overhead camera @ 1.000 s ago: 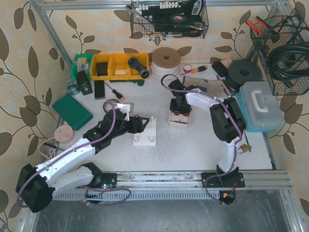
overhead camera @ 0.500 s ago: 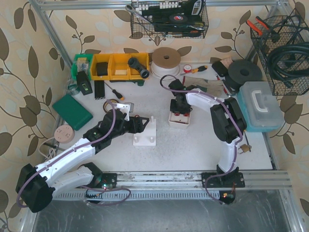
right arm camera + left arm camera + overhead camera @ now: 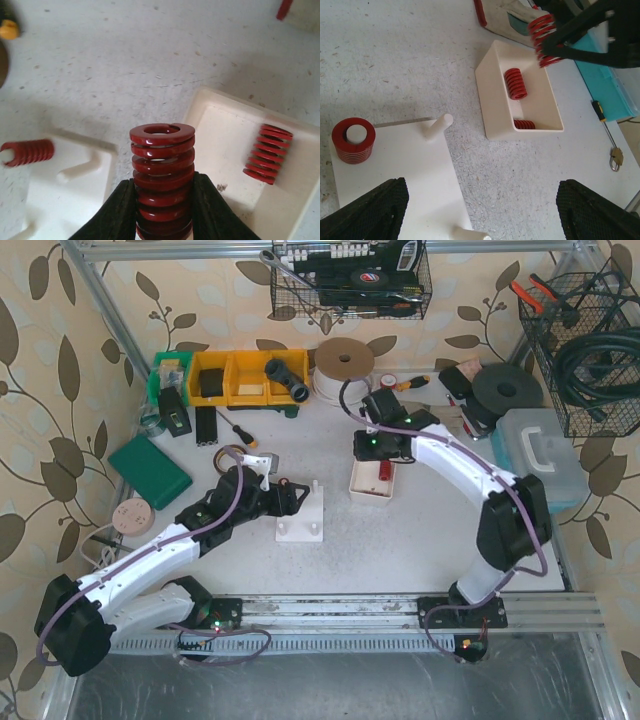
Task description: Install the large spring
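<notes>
My right gripper (image 3: 162, 202) is shut on a large red spring (image 3: 162, 175) and holds it upright above the table, at the far end of the white tray (image 3: 227, 150). The left wrist view shows that held spring (image 3: 543, 39) above the tray's far end. The tray (image 3: 495, 102) holds two smaller red springs (image 3: 515, 83). The peg base (image 3: 300, 516) carries a red spring (image 3: 353, 140) on one peg, and three bare pegs (image 3: 438, 126) stand on it. My left gripper (image 3: 485, 212) is open and empty over the base's edge.
Yellow bins (image 3: 235, 377), a tape roll (image 3: 344, 364) and a screwdriver (image 3: 240, 430) lie at the back. A green case (image 3: 150, 471) is at the left and a teal toolbox (image 3: 541, 460) at the right. A padlock (image 3: 616, 157) lies near the tray.
My right gripper has risen out of the tray with the large spring in it, and the right arm's elbow has swung out to the right. The left arm has barely moved.
</notes>
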Controlling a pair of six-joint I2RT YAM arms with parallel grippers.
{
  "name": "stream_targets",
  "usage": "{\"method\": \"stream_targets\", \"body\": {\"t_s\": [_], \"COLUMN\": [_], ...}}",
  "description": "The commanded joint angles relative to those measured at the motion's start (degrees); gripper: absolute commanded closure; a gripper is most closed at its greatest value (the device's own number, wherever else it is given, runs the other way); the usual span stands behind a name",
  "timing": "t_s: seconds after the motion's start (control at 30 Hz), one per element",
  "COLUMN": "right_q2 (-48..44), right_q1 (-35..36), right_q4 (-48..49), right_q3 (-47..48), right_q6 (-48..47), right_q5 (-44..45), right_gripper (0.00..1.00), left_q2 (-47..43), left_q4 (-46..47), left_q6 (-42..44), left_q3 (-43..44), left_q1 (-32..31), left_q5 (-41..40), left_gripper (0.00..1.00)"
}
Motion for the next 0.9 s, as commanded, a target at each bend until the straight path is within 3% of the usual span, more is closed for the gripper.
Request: {"method": "stream_targets", "body": {"t_s": [0.0,0.3,0.43,0.67,0.87], "right_q2": [-7.24,-28.59,-30.61,-26.3,-28.2], "right_q1": [0.92,5.1,6.78,19.79,26.13], "right_q4": [1.45,22.78,30.07,45.48,48.45], "right_q3": [-3.13,-22.03,-25.2,-28.13,-30.89], "right_q6": [-6.38,-20.58,-21.07,-24.61,-31.55], "right_q5": [-4.25,-9.92,-12.83,1.11,10.2], "right_gripper": [1.0,1.0,1.0,1.0,1.0], "left_q2": [-0.74,-1.68,-2.97,1.97,8.26], "left_q4": [-0.36,-8.1,-14.04,-31.75,-41.69], "left_q6": [-0.79,-0.42,-0.5,-1.03,-1.2], "left_q3": [1.68,7.49,13.27,29.57,38.01], "left_q1": [0.2,3.02,4.36,9.32,11.21], "left_q5": [0.05,6.69,9.36,16.33,26.91], "left_gripper": [0.16,0.19,0.19,0.19,0.2]}}
